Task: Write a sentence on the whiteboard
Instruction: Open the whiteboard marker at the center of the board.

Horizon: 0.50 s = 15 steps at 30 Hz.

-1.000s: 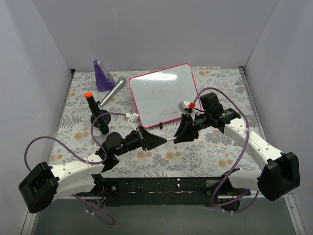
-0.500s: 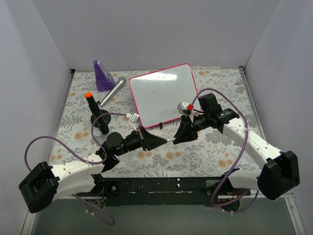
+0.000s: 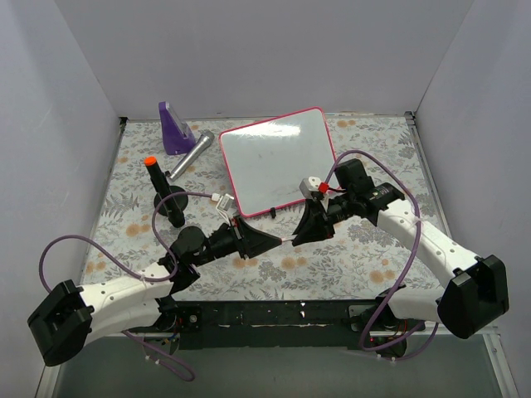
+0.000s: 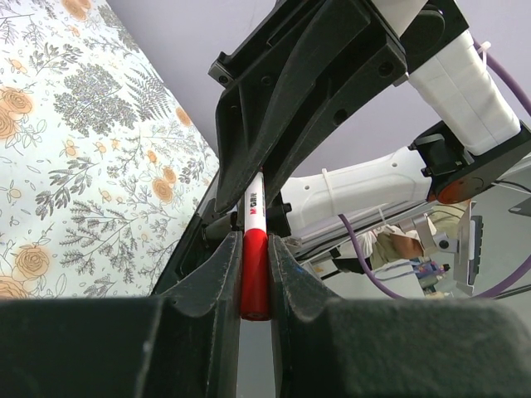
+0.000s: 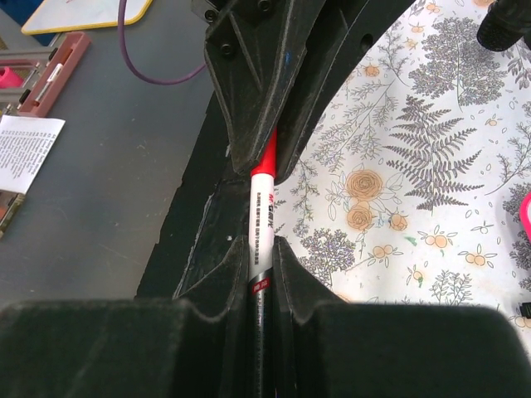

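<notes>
A marker point(image 3: 288, 239) with a white barrel and a red cap hangs between my two grippers, just in front of the whiteboard point(image 3: 278, 162). The left gripper point(image 4: 255, 278) is shut on the red cap point(image 4: 255, 274). From the opposite side, the right gripper point(image 5: 263, 269) is shut on the barrel point(image 5: 261, 211). In the top view the left gripper point(image 3: 272, 241) and right gripper point(image 3: 304, 235) meet tip to tip above the floral tablecloth. The pink-framed board lies tilted at the back centre, and no sentence is in view on it.
A purple wedge-shaped object point(image 3: 172, 128) and a silver cylinder point(image 3: 192, 153) lie at the back left. A black stand with an orange-tipped post point(image 3: 159, 191) stands behind my left arm. White walls enclose the table on three sides.
The right gripper has closed onto the marker barrel and shifted slightly left and toward me. The left gripper kept its hold on the cap, and its arm has shifted a little.
</notes>
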Tool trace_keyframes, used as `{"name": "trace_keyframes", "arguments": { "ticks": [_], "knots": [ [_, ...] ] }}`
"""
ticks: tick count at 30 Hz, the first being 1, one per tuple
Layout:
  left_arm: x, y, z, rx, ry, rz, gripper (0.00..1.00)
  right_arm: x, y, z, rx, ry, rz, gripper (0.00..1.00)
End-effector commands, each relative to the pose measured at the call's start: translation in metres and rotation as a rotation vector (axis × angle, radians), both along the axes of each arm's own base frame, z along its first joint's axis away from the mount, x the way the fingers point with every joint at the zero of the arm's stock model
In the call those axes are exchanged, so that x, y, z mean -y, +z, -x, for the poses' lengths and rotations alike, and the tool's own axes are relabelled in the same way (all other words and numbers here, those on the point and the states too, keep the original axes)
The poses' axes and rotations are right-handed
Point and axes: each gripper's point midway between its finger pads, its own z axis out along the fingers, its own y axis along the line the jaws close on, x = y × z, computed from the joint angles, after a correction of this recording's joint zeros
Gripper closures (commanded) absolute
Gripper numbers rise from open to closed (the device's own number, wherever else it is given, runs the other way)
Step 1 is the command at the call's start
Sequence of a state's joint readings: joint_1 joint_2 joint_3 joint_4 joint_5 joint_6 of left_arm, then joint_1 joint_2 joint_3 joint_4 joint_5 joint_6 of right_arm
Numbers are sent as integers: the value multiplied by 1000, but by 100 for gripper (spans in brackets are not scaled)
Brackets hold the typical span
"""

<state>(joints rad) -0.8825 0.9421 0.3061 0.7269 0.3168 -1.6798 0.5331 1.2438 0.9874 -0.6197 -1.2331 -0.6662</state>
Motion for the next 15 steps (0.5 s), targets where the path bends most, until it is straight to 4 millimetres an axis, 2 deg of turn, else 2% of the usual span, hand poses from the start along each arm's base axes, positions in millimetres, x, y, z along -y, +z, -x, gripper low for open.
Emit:
{"name": "trace_keyframes", "arguments": {
  "ticks": [1, 15],
  "knots": [
    [-11, 4, -7, 37, 63, 10, 100, 2, 10, 3, -3, 8, -9, 99],
    [-14, 0, -8, 46, 73, -1, 100, 2, 3, 0, -7, -7, 10, 99]
  ]
}}
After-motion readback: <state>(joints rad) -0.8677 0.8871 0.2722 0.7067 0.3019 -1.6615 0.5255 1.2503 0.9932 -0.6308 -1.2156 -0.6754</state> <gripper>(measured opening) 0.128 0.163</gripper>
